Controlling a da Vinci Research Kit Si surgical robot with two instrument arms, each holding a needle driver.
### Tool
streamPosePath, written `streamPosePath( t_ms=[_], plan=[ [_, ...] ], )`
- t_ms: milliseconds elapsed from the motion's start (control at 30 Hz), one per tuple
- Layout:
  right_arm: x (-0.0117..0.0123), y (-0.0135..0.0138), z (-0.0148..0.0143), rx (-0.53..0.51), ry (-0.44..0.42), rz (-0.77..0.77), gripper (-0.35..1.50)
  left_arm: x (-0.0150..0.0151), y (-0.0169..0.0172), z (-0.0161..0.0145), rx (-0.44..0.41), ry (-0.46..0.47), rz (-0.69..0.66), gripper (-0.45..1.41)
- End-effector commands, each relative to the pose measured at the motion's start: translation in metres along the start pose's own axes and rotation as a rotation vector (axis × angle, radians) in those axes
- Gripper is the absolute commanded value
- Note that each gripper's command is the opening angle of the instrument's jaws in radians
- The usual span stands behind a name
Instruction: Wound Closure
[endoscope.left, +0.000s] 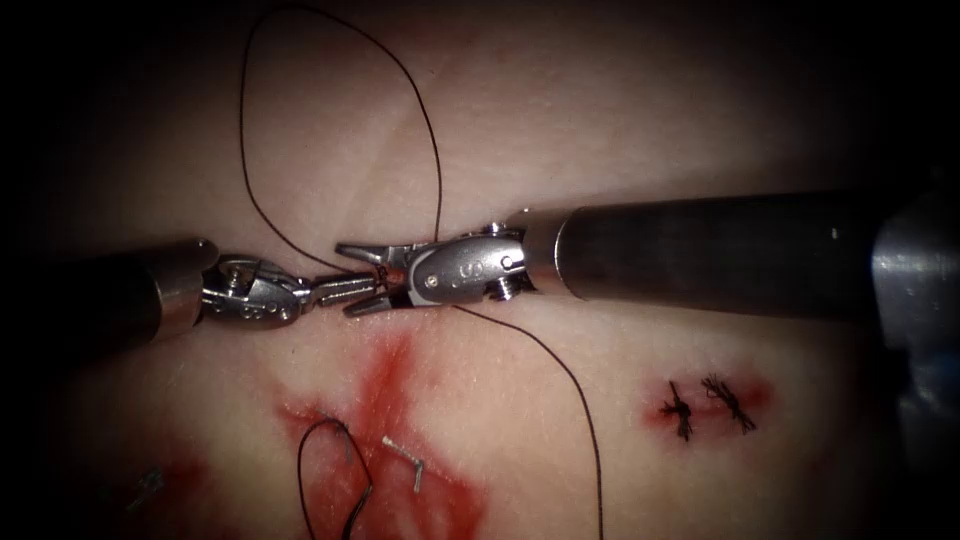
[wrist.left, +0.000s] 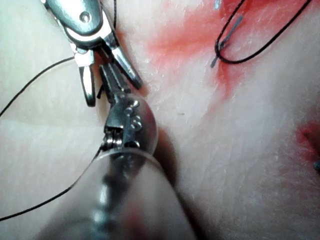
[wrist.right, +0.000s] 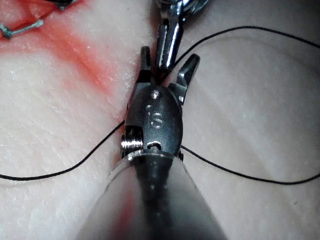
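Meanwhile, thread (endoscope.left: 437, 170) loops above right tool (endoscope.left: 358, 277).

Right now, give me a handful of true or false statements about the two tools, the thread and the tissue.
1. The right tool has its jaws open. True.
2. The left tool has its jaws spread wide. False: they are shut, their tip between the right tool's open jaws.
3. The right tool grips the needle. False: its open jaws hold nothing.
4. Dark knotted thread ends sit on the tissue to the right, in red fluid. True.
5. The thread loops above the tools. True.
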Motion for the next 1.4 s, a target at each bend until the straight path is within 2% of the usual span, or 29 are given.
streamPosePath(
  t_ms=[33,300,800,900,933,1033,1067,1100,1133,1400],
  plan=[
    [-0.0003,-0.0006,0.0010,0.003,0.003,-0.001,1.01,-0.0004,0.0001,0.0008,0.001,0.002,0.000,-0.45],
    [0.0000,-0.0013,0.0021,0.010,0.009,-0.004,1.06,-0.0003,-0.0001,0.0007,0.009,0.004,-0.020,-0.45],
    [-0.0003,-0.0016,0.0028,0.006,0.012,-0.008,1.04,0.0001,0.0000,0.0010,0.013,0.003,-0.021,-0.45],
    [-0.0002,-0.0016,0.0029,0.003,0.017,-0.008,0.91,0.0001,0.0001,0.0011,0.013,0.003,-0.021,-0.45],
    [-0.0002,-0.0017,0.0029,0.002,0.017,-0.008,0.78,0.0002,0.0001,0.0011,0.013,0.003,-0.021,-0.45],
    [-0.0002,-0.0017,0.0030,0.002,0.017,-0.008,0.52,0.0002,0.0001,0.0011,0.013,0.003,-0.027,-0.45],
    [-0.0002,-0.0017,0.0030,0.002,0.017,-0.008,0.34,0.0002,0.0001,0.0011,0.013,0.003,-0.027,-0.45],
    [-0.0002,-0.0017,0.0030,0.007,0.021,-0.008,-0.05,0.0002,0.0001,0.0011,0.013,0.003,-0.027,-0.45],
    [-0.0002,-0.0018,0.0030,0.019,0.032,-0.020,-0.35,0.0002,0.0001,0.0011,0.013,0.003,-0.027,-0.45],
    [0.0005,-0.0024,0.0032,0.014,0.036,-0.049,-0.35,0.0002,0.0001,0.0011,0.016,0.005,-0.033,-0.45]
  ],
)
